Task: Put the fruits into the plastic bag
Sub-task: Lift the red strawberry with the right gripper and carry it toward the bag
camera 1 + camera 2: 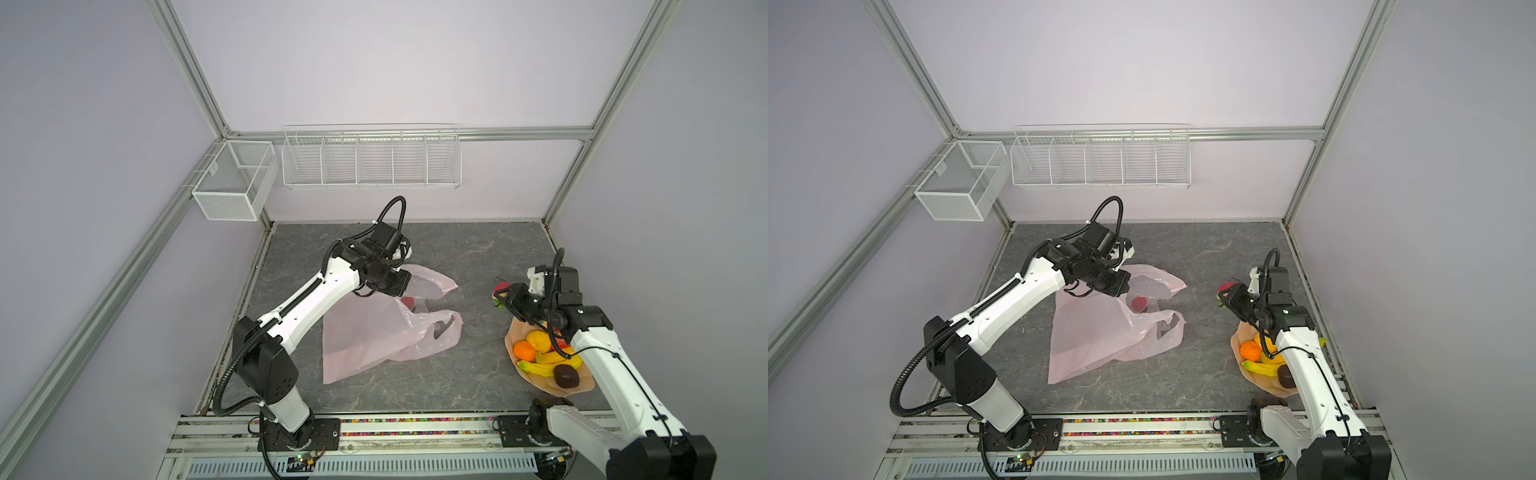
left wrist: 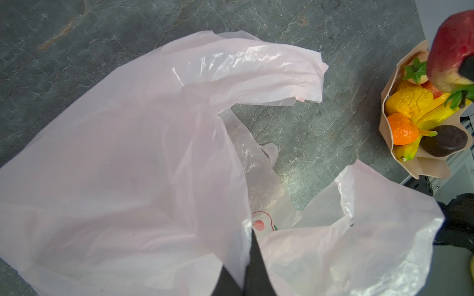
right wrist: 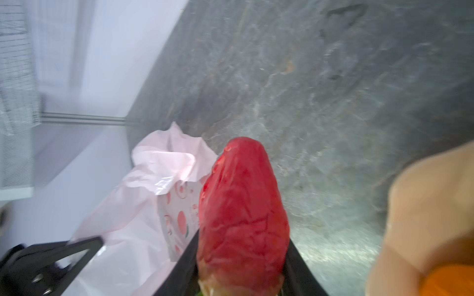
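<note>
Plate [image 1: 544,387]: peach, wavy-edged, lower right of both top views, partly under the right arm.
On plate: orange [image 1: 524,350], bananas [image 1: 540,368], dark brown-purple fruit [image 1: 566,376], wrinkled yellow fruit [image 1: 539,340].
Right gripper [image 1: 501,298]: just past the plate's far edge, clamped on a red fruit [image 3: 243,212] with a pale base and green leaves, lifted off the tabletop [image 1: 457,374].
Plastic bag [image 1: 365,336]: pale pink, crumpled, centre of frame, handle loops towards the right, well apart from the plate.
Left gripper [image 2: 250,246]: closed, pinching the bag's rim at the far side and holding the mouth up.
Bag mouth: dark red patch [image 1: 408,300], fruit or print, cannot tell.
Far wall: wire rack [image 1: 372,160], mesh box [image 1: 232,183] at upper left.
</note>
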Robot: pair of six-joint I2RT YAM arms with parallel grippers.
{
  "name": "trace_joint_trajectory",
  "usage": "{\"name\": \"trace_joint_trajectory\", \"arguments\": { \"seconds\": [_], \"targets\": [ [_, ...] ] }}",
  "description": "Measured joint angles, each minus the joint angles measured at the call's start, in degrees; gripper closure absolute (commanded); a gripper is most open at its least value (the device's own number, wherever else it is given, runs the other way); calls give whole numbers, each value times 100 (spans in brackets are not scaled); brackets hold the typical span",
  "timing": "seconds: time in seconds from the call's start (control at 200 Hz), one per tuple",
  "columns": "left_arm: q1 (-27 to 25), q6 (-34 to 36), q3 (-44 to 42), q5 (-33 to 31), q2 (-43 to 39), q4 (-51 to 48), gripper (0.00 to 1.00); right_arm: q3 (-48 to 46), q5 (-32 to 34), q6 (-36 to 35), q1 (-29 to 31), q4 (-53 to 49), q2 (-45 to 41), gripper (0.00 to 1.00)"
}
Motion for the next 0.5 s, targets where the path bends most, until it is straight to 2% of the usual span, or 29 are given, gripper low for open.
{"name": "trace_joint_trajectory", "arguments": {
  "seconds": [0.21,0.5],
  "targets": [
    [0,0,0,0,0,11,100,-262,-876,437,267,1134,339,66],
    [0,-20,-63,0,-11,57,100,-717,-1241,1193,1049,2374,807,68]
  ]
}}
